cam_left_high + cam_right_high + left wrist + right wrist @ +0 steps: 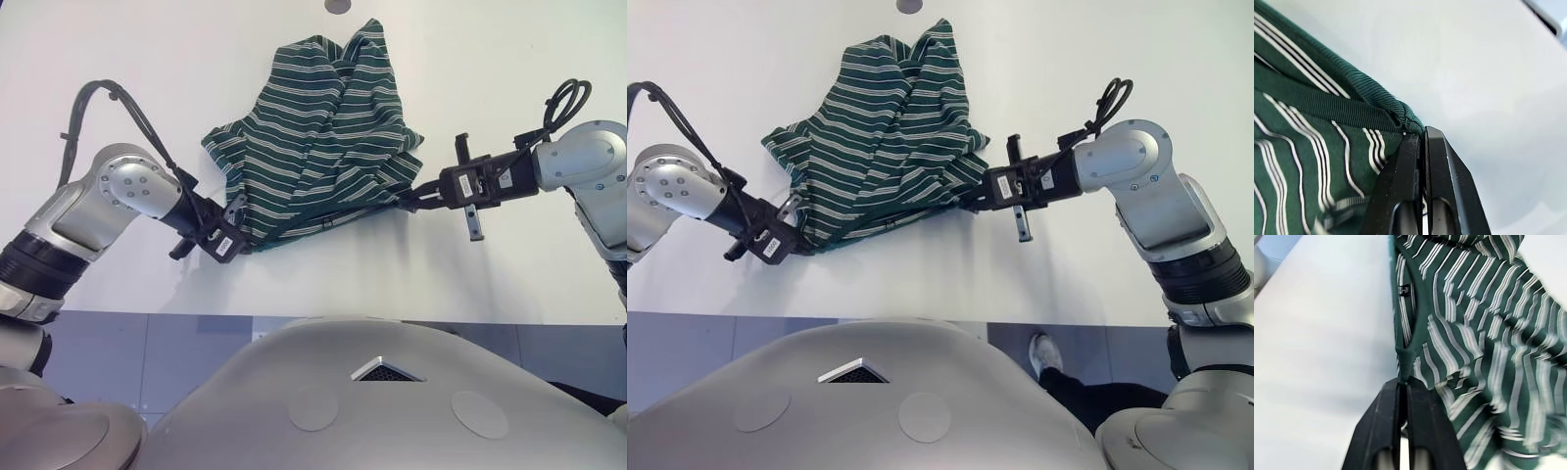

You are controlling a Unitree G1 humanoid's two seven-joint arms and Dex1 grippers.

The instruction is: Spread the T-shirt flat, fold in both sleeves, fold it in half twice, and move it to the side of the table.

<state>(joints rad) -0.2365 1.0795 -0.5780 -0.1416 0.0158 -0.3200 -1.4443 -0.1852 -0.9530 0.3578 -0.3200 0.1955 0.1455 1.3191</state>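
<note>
Your left gripper [1423, 138] and right gripper [1402, 382] each pinch tight an edge of the striped T-shirt [323, 127], bunched on the table [118, 49].

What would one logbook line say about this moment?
step: spreading | T-shirt: bunched, unfolded | left gripper: shut on T-shirt edge | right gripper: shut on T-shirt edge

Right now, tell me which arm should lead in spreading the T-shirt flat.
Left, narrowly. Both the left gripper and right gripper are shut on the T-shirt's near edge, but the crumpled cloth's loose flap juts out on the left side, nearer that arm, with bare table beside it.
</note>
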